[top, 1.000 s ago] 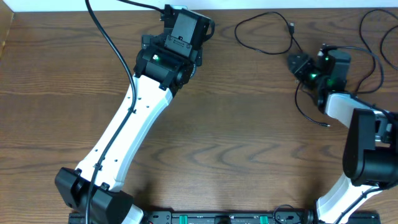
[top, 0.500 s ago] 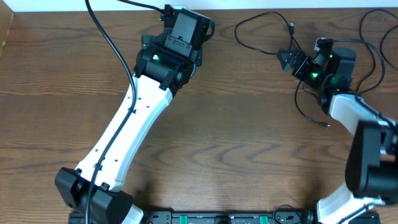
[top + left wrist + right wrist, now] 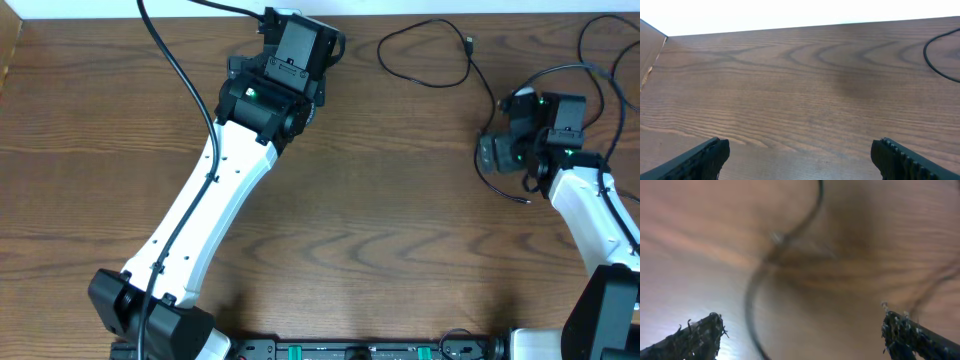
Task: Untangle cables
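Thin black cables lie on the wooden table at the back right. One cable (image 3: 425,55) loops near the far edge and ends in a small plug (image 3: 468,42). The same cable (image 3: 497,188) also curves below my right gripper (image 3: 490,152). More loops (image 3: 598,85) lie around the right arm. In the blurred right wrist view my right gripper (image 3: 802,330) is open, with a black cable (image 3: 765,265) running between its fingers, nearer the left one. My left gripper (image 3: 297,42) is open over bare wood; it shows open in the left wrist view (image 3: 800,150), where a cable's curve (image 3: 935,60) shows at the right edge. No white cable is plainly visible.
The table's far edge (image 3: 420,14) meets a white surface just behind the cables. The left arm (image 3: 215,190) stretches diagonally from the front left to the back centre. A thick black robot cable (image 3: 175,65) hangs along it. The table's left edge (image 3: 655,55) shows in the left wrist view.
My right gripper has swung from pointing up-left near the cable loop to lower down and towards the front, above the curved cable. The left arm has not moved.
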### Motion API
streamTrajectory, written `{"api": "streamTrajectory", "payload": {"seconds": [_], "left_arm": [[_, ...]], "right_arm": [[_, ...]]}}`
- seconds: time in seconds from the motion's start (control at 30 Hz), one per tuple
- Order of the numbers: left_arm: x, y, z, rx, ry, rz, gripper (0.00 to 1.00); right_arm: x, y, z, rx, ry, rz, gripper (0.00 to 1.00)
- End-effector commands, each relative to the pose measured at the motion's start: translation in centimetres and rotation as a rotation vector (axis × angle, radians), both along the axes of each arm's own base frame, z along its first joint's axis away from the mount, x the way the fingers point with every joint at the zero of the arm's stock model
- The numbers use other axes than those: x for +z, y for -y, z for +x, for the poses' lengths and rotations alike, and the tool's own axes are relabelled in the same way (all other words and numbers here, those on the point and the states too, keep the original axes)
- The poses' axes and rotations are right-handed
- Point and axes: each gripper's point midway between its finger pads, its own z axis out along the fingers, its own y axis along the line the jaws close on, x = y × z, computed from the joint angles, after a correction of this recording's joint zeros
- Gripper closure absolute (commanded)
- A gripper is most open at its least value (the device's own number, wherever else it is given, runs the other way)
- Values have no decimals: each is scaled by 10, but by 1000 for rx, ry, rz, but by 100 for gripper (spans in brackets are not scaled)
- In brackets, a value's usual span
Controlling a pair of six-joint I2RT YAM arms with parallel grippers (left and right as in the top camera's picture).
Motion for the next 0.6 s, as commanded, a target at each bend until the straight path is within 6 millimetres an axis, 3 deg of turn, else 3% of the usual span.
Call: {"api": "streamTrajectory", "payload": {"seconds": [0.0,0.13,0.37,0.57], "left_arm": [[5,-2,-2,11,13,-13,5],[5,-2,-2,11,13,-13,5],[5,-2,-2,11,13,-13,5],[5,-2,-2,11,13,-12,4]], "right_arm": [[-14,25,-9,132,-98,-248,1],[-31,33,-7,116,-128,-244,1],[-76,60,-12,56,-218,-223,1],[-94,61,-18,57,-260,-193,1]]}}
